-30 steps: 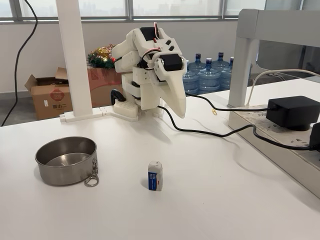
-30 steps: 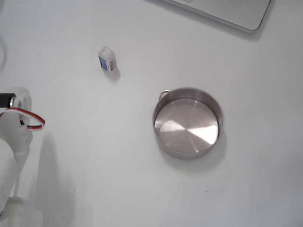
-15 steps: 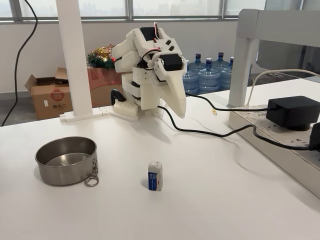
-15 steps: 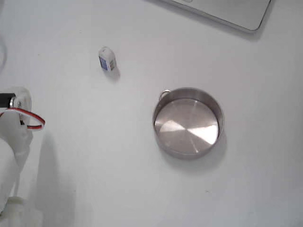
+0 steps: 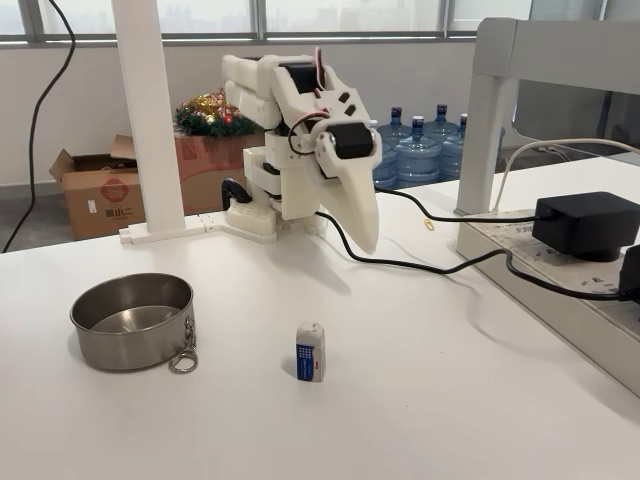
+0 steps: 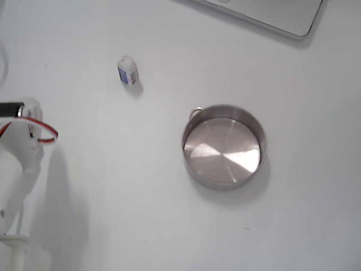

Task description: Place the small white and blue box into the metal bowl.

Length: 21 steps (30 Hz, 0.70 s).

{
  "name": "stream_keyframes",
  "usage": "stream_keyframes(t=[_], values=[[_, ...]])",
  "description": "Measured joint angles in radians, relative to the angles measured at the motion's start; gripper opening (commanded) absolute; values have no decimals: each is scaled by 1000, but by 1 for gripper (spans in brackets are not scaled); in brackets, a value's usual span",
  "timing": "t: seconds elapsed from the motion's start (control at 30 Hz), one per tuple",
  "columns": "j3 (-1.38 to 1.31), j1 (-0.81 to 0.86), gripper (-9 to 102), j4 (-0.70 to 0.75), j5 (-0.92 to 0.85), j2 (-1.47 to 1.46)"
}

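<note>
The tool (image 5: pixel 366 240) hangs folded near the arm's base at the back of the tabletop (image 5: pixel 420 400), tip pointing down. Its fingers look pressed together and it grips nothing. No contact with the task's things has been made, so the reach has not yet begun in earnest.

The box (image 5: pixel 311 351) stands upright on its end near the middle of the tabletop, well apart from the tool. Standing tall, it offers narrow sides for a pinch, but a nudge could tip it. In the fixed view from above, the box (image 6: pixel 127 71) is well apart from the bowl (image 6: pixel 224 145).

The bowl (image 5: pixel 132 320) rests open side up toward the left of the tabletop in the front view, empty, its ring facing the box. It is wide and shallow, so a drop from above should land easily.
</note>
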Motion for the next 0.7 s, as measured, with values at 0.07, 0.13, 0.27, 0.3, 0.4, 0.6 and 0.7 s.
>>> stream_keyframes(t=[0.07, 0.13, 0.27, 0.3, 0.4, 0.6, 0.7], values=[[0, 67, -6, -166, 2, -137], [-2, 89, -6, -354, 12, -238], [-6, 146, -6, -713, 14, -460], [-8, 146, -6, -804, 12, -503], [-8, 158, -6, -1045, -5, -624], [-9, 198, -6, -1278, 46, -805], [-9, 245, -6, -1319, 235, -834]])
